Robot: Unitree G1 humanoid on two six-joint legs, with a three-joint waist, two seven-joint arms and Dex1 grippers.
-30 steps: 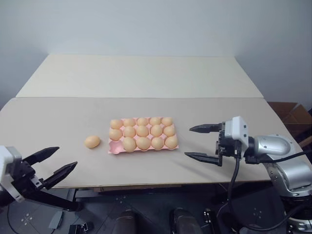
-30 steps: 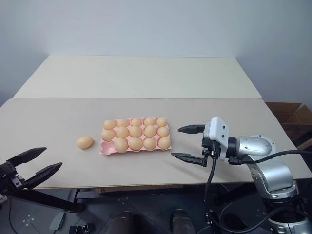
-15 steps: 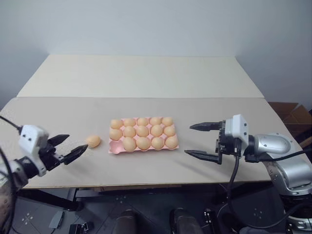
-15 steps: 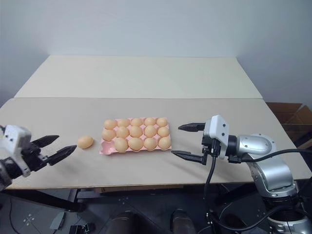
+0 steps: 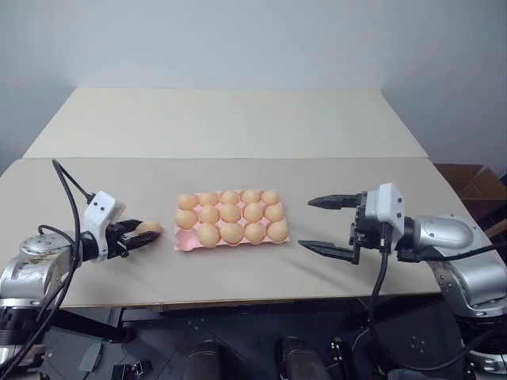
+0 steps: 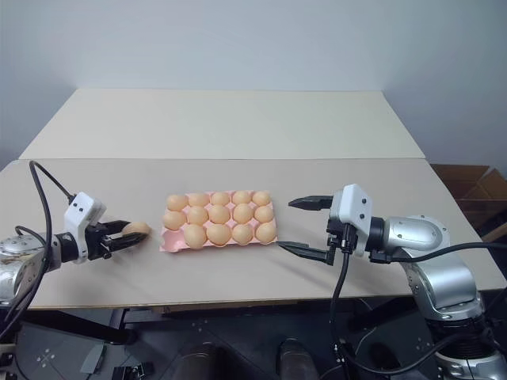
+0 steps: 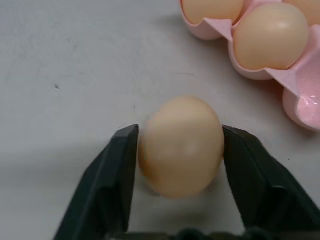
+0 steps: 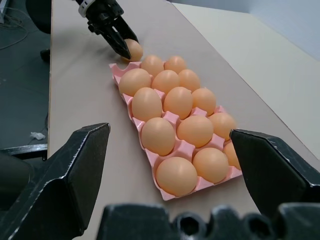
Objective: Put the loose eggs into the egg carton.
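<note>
One loose egg point(image 5: 148, 228), light orange-tan, lies on the table just left of the egg carton point(image 5: 184, 242). My left gripper point(image 5: 142, 237) reaches it from the left, and in the left wrist view its two black fingers point(image 7: 117, 165) press against both sides of the egg point(image 7: 181, 145), which rests on the table. The pink carton holds several eggs, and its near-left corner cup point(image 7: 302, 105) is empty. To the right of the carton my right gripper point(image 5: 307, 224) hangs above the table, pointing at the carton with its jaws wide open and nothing in them.
A second, paler table board point(image 5: 230, 119) adjoins at the back behind a seam. Brown cardboard boxes point(image 5: 469, 184) stand past the table's right edge. Bare tabletop lies in front of the carton, up to the near edge.
My left gripper came down and forward to the loose egg, and closed its fingers around it. The right arm kept still.
</note>
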